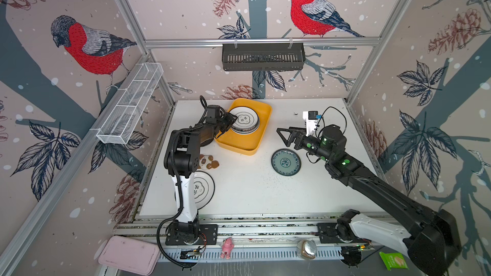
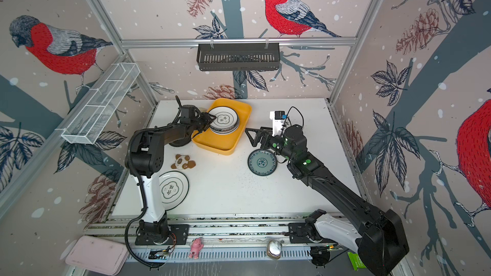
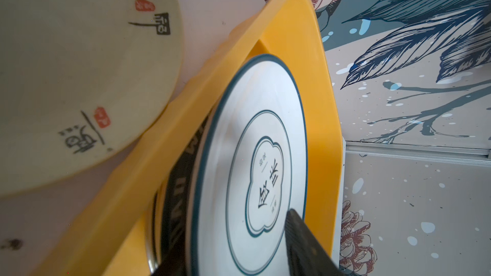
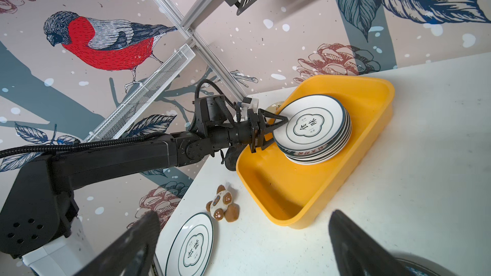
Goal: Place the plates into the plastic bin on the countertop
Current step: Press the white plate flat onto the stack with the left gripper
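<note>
The yellow plastic bin (image 1: pixel 245 147) (image 2: pixel 221 147) (image 3: pixel 292 22) (image 4: pixel 292 195) sits at the back of the white countertop (image 1: pixel 252 195). It holds a stack of plates, the top one (image 1: pixel 245 120) (image 2: pixel 224 120) (image 3: pixel 255 142) (image 4: pixel 310 123) white with a dark rim. My left gripper (image 1: pixel 233 121) (image 2: pixel 212 121) (image 3: pixel 233 245) (image 4: pixel 279 128) is open, its fingers above and below that plate's near rim. My right gripper (image 1: pixel 282 137) (image 2: pixel 249 135) (image 4: pixel 244 216) hangs open and empty beside a teal plate (image 1: pixel 286 162) (image 2: pixel 262 162). Another white plate (image 1: pixel 204 188) (image 2: pixel 174 187) (image 4: pixel 190 245) lies front left. A cream plate (image 3: pixel 79 75) lies beside the bin.
A panda toy (image 1: pixel 208 161) (image 2: pixel 183 161) (image 4: pixel 223 207) lies between the bin and the front white plate. A dark round thing (image 2: pixel 180 143) shows under the left arm. On the walls hang a black basket (image 1: pixel 263 57) and a white wire basket (image 1: pixel 130 104). A pink tray (image 1: pixel 128 254) lies below the rail.
</note>
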Tool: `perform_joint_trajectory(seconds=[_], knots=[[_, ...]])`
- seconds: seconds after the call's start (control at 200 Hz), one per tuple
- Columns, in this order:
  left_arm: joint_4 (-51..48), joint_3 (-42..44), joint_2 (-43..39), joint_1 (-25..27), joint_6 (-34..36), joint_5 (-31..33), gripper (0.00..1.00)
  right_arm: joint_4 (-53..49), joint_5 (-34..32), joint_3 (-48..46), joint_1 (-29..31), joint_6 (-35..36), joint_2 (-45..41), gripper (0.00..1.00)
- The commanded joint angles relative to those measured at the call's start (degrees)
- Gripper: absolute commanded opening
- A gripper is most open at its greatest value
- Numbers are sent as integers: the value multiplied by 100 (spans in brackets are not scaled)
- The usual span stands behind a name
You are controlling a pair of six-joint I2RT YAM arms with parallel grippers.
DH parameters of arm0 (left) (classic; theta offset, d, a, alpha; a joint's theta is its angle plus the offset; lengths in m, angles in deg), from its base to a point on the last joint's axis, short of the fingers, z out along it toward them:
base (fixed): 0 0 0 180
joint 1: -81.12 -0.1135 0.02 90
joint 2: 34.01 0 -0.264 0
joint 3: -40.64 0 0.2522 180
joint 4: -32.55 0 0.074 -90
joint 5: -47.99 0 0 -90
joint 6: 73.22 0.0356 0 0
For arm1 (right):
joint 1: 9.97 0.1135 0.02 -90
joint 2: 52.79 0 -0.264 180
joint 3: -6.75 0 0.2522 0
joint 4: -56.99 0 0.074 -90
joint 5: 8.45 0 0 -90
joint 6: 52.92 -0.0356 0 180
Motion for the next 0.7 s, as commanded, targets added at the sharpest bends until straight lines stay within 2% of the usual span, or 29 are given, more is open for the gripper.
perform_joint_trajectory(seconds=[0.0,0.385,0.485,0.695], knots=[[-200,-37,-61,0,142,84,60,31,-102,-28,1,1,-54,100],[-496,-162,-105,106,318,228,70,-8,-223,-168,0,27,-218,99],[-653,-219,-163,157,443,366,78,-9,-217,-184,-6,49,-219,99],[-1082,-316,-341,274,803,776,83,-78,-208,-136,-35,140,-132,100]])
